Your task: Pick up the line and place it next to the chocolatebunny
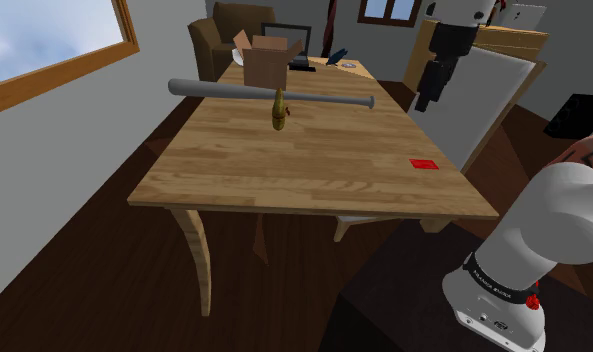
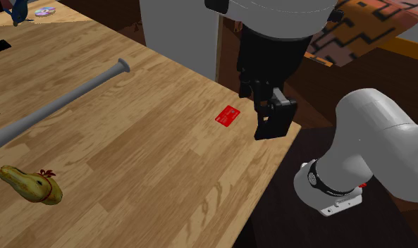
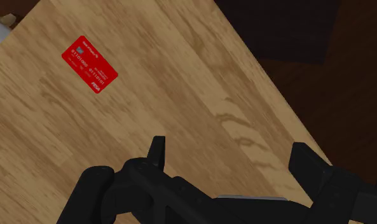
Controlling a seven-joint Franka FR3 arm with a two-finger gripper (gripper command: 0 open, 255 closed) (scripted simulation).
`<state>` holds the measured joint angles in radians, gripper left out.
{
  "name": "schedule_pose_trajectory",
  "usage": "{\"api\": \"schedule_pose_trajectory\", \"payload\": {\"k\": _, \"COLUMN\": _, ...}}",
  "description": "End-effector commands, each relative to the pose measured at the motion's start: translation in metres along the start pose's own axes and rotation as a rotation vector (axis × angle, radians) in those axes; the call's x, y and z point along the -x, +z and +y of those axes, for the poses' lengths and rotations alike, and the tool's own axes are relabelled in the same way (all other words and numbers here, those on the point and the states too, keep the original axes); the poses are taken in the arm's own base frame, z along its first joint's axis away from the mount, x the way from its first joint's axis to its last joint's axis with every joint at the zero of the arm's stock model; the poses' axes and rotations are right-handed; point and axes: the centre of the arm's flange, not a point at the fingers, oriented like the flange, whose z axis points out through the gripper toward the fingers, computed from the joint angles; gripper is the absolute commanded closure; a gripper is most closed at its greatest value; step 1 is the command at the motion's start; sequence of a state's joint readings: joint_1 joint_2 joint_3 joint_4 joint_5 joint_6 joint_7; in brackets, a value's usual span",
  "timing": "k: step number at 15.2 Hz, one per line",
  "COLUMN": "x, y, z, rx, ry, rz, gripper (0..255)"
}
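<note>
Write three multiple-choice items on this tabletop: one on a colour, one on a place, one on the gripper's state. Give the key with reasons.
1. The baseball bat is: A. red B. blue C. grey
2. The red card lies: A. flat on the table near its edge B. on top of the bat C. propped against the bat
3. The gripper is: A. shut on the card B. open, holding nothing C. shut on the bat
Key: C, it shows grey end to end; A, it lies flat on bare wood; B, its fingers stand apart, nothing between.
</note>
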<state>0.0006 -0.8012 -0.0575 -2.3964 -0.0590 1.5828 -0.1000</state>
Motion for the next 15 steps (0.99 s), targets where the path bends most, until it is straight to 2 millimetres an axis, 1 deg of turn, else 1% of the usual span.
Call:
{"api": "schedule_pose_trajectory", "payload": {"k": 1, "x": 0.0, "y": 0.0, "z": 0.0, "rx": 0.0, "ry": 0.0, "rz": 0.0, "gripper": 0}}
{"api": "schedule_pose_trajectory", "payload": {"k": 5, "x": 0.037, "y": 0.034, "z": 0.042, "rx": -0.041, "ry": -0.127, "rz": 0.105, "gripper": 0}}
{"api": "schedule_pose_trajectory", "payload": {"k": 8, "x": 0.058, "y": 0.064, "z": 0.076, "rx": -0.072, "ry": -0.222, "rz": 0.183, "gripper": 0}}
{"api": "schedule_pose_trajectory", "payload": {"k": 12, "x": 0.078, "y": 0.107, "z": 0.122, "rx": -0.113, "ry": -0.35, "rz": 0.288, "gripper": 0}}
{"api": "schedule_pose_trajectory", "payload": {"k": 15, "x": 0.086, "y": 0.141, "z": 0.156, "rx": -0.143, "ry": -0.445, "rz": 0.366, "gripper": 0}}
